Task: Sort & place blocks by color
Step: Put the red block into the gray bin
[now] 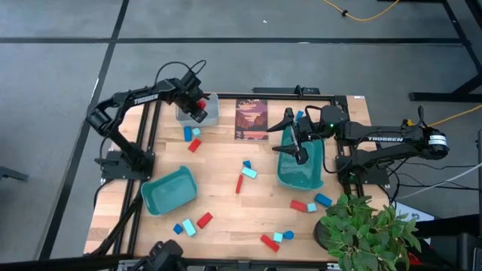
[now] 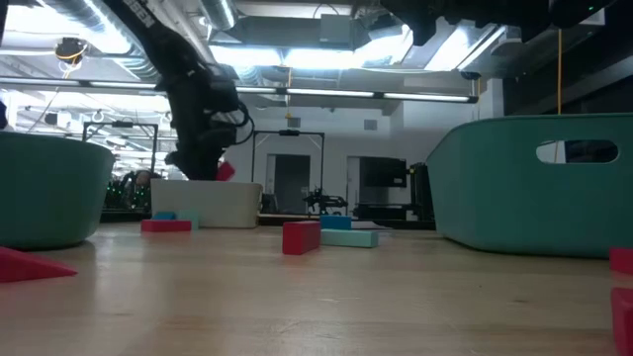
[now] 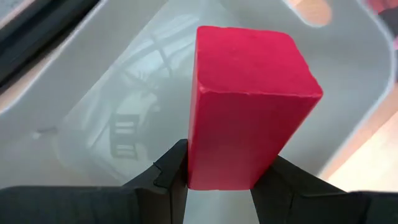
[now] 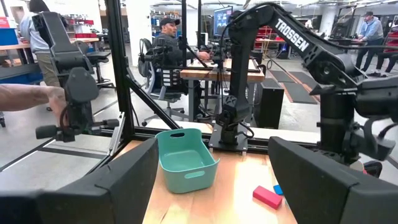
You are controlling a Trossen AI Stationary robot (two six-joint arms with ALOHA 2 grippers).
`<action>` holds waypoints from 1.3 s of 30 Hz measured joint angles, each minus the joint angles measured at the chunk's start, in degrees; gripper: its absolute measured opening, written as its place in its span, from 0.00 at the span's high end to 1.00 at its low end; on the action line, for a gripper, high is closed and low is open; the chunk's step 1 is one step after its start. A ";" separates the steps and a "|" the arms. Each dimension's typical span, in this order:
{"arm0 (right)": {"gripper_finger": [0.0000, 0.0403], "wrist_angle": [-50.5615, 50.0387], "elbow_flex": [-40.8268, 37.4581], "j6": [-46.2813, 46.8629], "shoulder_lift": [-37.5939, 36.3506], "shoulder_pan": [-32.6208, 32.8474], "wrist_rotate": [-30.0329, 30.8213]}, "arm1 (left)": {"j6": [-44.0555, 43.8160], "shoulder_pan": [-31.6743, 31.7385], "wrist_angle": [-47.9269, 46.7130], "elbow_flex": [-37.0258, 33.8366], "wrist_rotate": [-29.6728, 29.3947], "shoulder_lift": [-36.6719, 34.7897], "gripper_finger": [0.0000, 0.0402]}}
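From above I see my left gripper over the grey bin at the bench's far edge, its wrist view showing fingers clamping a red block for dropping, while my right gripper hangs wide open above the teal bin.

Wooden table: bins, blocks, card

You are in a robotics lab inside an open-plan office: exposed ceiling ducts and strip lights, people seated at desks with monitors, black equipment frames, wooden work surface.
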 joint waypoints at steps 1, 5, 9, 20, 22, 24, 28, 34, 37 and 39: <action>0.24 0.00 0.00 0.02 0.00 0.00 0.00 | 0.00 0.00 -0.06 0.00 0.02 0.60 0.68; 0.24 0.00 0.00 0.04 0.00 0.00 0.00 | -0.15 0.00 -0.47 0.00 0.03 2.35 0.68; 0.24 0.00 0.00 0.04 0.00 0.00 -0.01 | -0.57 -0.02 -0.43 0.00 0.08 3.17 0.68; 0.24 0.04 0.02 0.07 0.00 -0.02 -0.02 | -0.57 -0.02 -0.42 0.00 -0.27 3.21 0.66; 0.24 0.04 0.02 0.04 0.00 0.00 -0.02 | -0.56 -0.02 -0.44 0.00 -1.14 3.21 0.64; 0.24 0.07 0.02 0.07 0.00 0.00 -0.02 | -0.57 -0.02 -0.44 0.00 -2.18 3.21 0.63; 0.24 0.07 0.02 0.07 0.00 0.00 -0.02 | -0.57 -0.02 -0.42 0.00 -3.77 3.21 0.59; 0.24 0.07 0.02 0.07 -0.01 0.00 -0.02 | -0.98 -0.02 -0.40 0.00 -3.77 3.21 0.53; 0.24 0.09 0.02 0.07 -0.02 -0.02 -0.02 | -0.97 -0.02 -0.31 0.00 -3.64 3.21 0.49; 0.24 0.09 0.02 0.07 -0.02 0.00 -0.04 | -0.96 -0.02 -0.29 0.00 -2.62 3.14 0.48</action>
